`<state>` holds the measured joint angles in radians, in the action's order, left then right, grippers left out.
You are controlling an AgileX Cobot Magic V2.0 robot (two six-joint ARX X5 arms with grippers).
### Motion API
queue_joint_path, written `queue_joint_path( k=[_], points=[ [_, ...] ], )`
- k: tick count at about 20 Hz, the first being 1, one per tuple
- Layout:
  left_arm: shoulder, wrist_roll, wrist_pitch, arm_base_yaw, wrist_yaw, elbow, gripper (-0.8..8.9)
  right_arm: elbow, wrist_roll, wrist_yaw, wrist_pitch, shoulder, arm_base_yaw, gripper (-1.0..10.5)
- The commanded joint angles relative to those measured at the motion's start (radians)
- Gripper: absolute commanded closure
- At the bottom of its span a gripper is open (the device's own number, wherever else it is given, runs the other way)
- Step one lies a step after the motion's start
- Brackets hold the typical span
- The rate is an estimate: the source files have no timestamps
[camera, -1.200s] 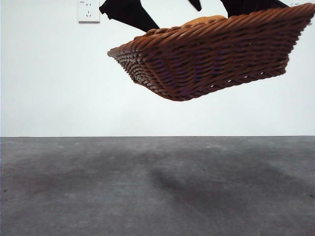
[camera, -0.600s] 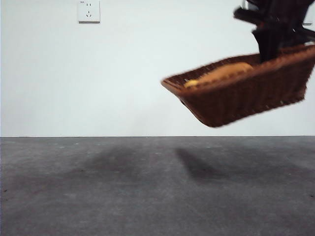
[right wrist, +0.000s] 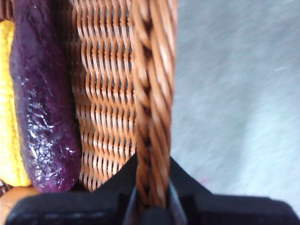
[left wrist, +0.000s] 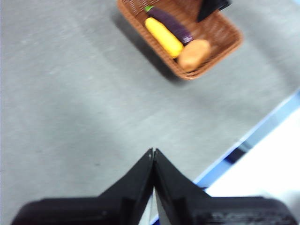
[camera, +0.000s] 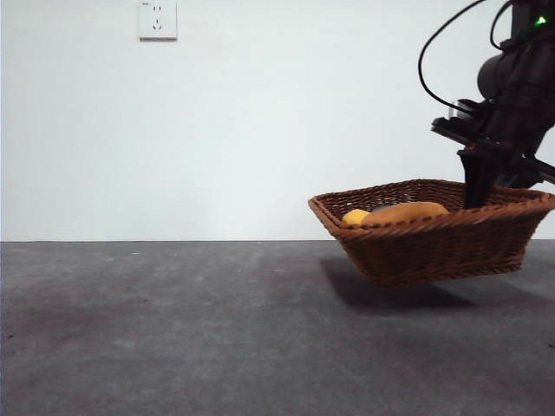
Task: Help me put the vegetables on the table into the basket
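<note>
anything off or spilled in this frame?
No spill: corn, eggplant and potato all lie inside the basket. One oddity: the right gripper grips its rim, and the basket looks tilted, off the table.

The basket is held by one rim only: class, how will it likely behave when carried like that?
The basket, pinched at its braided rim by the right claw, probably stays stiff, as its woven walls keep their shape. It may tip slightly, since its underside looks slanted. The corn, eggplant and potato could slide.
</note>
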<state>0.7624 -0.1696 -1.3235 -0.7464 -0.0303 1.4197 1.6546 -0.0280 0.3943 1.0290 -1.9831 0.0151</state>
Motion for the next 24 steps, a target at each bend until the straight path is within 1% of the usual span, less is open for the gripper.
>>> queue_joint_path(
  k=[1, 2, 4, 9, 11, 13, 14, 15, 16, 17, 19, 22, 23, 24],
  points=[
    [-0.028, -0.045, 0.003, 0.000, 0.035, -0.037, 8.21, -0.004, -0.035, 0.023, -0.013, -0.022, -0.023, 9.5],
    [-0.038, -0.054, 0.003, 0.000, 0.035, -0.058, 8.21, -0.004, -0.051, 0.035, -0.011, -0.032, -0.031, 9.5],
    [-0.044, -0.061, 0.003, 0.000, 0.034, -0.100, 8.21, -0.004, -0.060, 0.064, -0.010, -0.061, -0.042, 9.5],
    [-0.044, -0.068, 0.002, 0.000, 0.031, -0.208, 8.21, -0.004, -0.070, 0.092, -0.021, -0.142, -0.043, 9.5],
    [-0.044, -0.076, 0.002, 0.000, 0.032, -0.230, 8.21, -0.004, -0.070, 0.092, -0.036, -0.168, -0.043, 9.5],
    [-0.044, -0.081, 0.002, 0.000, 0.031, -0.231, 8.21, -0.004, -0.065, 0.074, -0.042, -0.172, -0.043, 9.2],
    [-0.044, -0.081, 0.002, 0.000, 0.031, -0.231, 8.21, -0.004, -0.048, 0.051, -0.043, -0.172, -0.043, 7.5],
    [-0.047, -0.080, 0.002, 0.000, 0.031, -0.231, 8.21, -0.003, -0.047, 0.047, -0.034, -0.172, -0.043, 4.9],
    [-0.049, -0.080, 0.002, 0.000, 0.031, -0.231, 8.21, -0.003, -0.034, 0.045, -0.023, -0.171, -0.043, 2.8],
    [-0.054, -0.080, 0.002, 0.000, 0.031, -0.231, 8.21, -0.003, -0.026, 0.044, -0.007, -0.167, -0.043, 1.8],
    [-0.064, -0.067, 0.002, -0.001, 0.031, -0.231, 8.21, -0.003, -0.025, 0.043, 0.008, -0.134, -0.043, 1.9],
    [-0.081, -0.035, 0.002, -0.001, 0.031, -0.231, 8.21, -0.003, -0.024, 0.042, 0.019, 0.003, -0.043, 1.9],
    [-0.081, -0.018, 0.002, -0.001, 0.031, -0.231, 8.21, -0.003, -0.024, 0.032, 0.026, 0.061, -0.043, 1.9],
    [-0.081, 0.008, 0.003, -0.001, 0.031, -0.231, 8.21, -0.003, -0.025, 0.002, 0.047, 0.129, -0.042, 1.9]
  ],
)
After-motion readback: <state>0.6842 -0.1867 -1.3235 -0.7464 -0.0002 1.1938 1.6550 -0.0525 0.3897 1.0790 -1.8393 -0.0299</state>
